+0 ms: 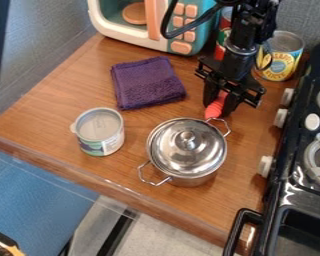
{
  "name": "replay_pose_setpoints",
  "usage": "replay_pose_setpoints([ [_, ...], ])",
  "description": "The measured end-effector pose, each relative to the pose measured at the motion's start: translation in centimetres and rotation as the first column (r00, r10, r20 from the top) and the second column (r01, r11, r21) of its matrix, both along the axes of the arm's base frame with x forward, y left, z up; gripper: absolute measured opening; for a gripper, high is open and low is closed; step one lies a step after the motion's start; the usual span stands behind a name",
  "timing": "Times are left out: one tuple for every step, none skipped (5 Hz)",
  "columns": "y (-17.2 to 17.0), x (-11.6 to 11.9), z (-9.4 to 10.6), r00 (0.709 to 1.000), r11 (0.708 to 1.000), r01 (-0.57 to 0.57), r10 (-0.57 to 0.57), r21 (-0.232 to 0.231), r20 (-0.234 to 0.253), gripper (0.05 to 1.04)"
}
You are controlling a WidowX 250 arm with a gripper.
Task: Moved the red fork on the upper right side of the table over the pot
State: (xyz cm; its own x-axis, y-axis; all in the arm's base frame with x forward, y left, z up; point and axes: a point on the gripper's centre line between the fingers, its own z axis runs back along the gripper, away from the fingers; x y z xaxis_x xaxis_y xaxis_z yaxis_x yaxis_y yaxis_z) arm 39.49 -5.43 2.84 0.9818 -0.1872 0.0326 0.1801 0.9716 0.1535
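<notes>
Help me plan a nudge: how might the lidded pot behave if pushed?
The pot looks like rigid metal, so it probably won't flex. Its lid seems set on top and could rattle or shift. Upright and broad on the smooth table, it would likely slide before tipping.

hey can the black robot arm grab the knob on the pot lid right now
Probably not yet. The lid's knob is uncovered and near the tool, but the red fork looks gripped between its fingers, so it would likely have to let go first.
</notes>
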Motion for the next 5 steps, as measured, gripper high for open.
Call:
replay_pose_setpoints([
  [-0.1, 0.1, 0.0, 1.0, 1.0, 0.014, -0.014, -0.003, 0.007, 0.471],
  [-0.4, -0.3, -0.5, 1.0, 0.999, 0.03, -0.029, -0.028, 0.009, 0.776],
  [-0.4, -0.6, 3.0, 0.996, 0.998, 0.039, -0.034, -0.048, 0.086, 0.998],
  [-0.4, -1.9, 5.5, 0.991, 0.997, 0.023, -0.013, -0.071, 0.129, 1.004],
  [-0.3, -3.0, 6.1, 0.991, 0.996, 0.02, -0.008, -0.086, 0.136, 1.0],
])
